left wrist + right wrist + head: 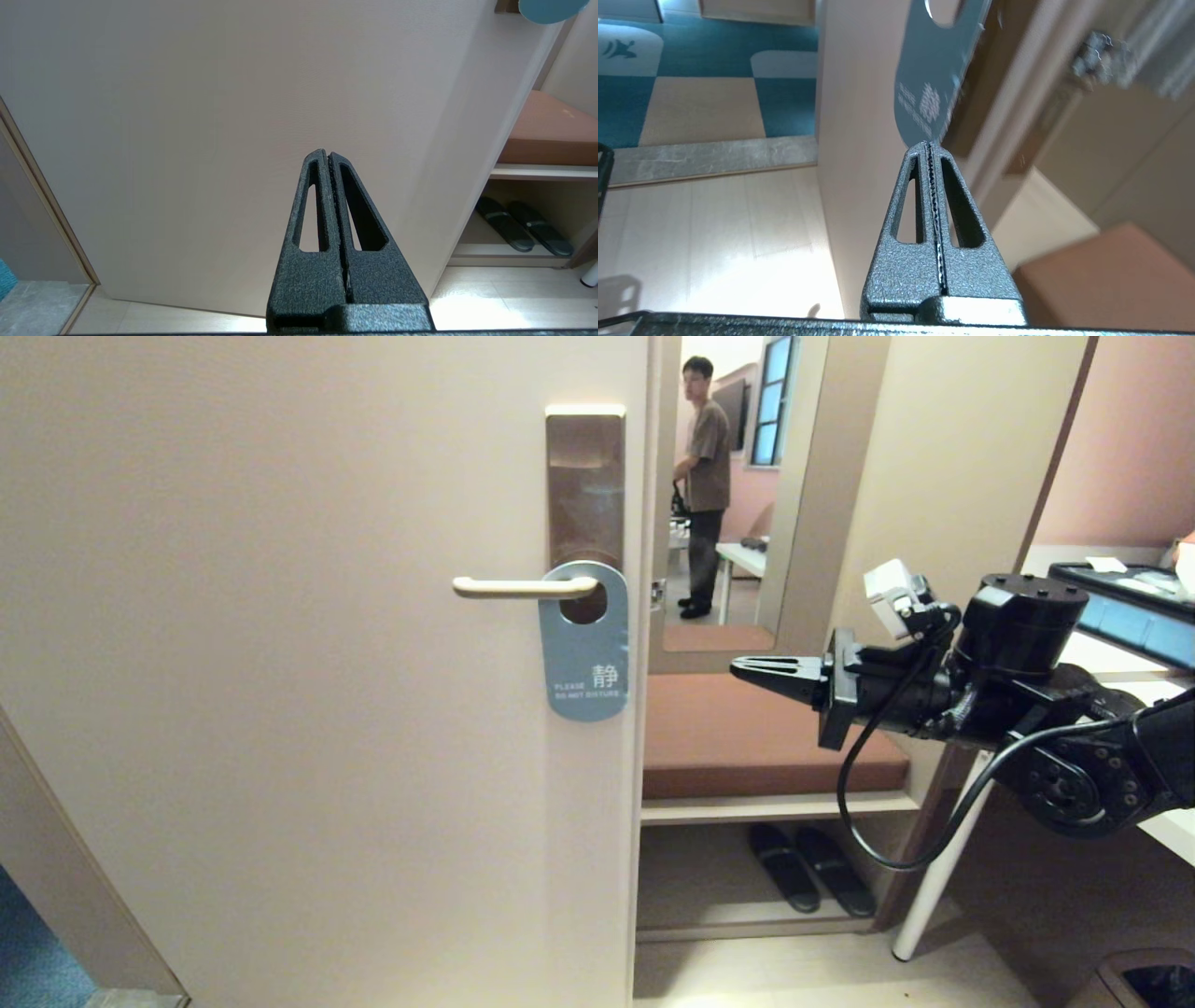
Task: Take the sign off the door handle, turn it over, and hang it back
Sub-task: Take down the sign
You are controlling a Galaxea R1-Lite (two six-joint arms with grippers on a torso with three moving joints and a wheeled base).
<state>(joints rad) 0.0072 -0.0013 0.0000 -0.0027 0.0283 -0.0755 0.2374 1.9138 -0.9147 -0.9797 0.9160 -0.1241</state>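
A pale door (280, 709) fills the left and centre of the head view. To its right stand a brown bench (747, 737) and, further back, a person (705, 485) in the upper middle. The right arm reaches in from the right edge, its right gripper (747, 667) pressed together, empty, pointing left, apart from the door. On the brown plate (585, 485), upper centre, the door handle (523, 586) carries the sign (585, 653), blue face outward. The left gripper (328, 156), also together, faces the door's lower part.

sign (586, 658) on door handle (523, 586), right gripper (747, 667) right
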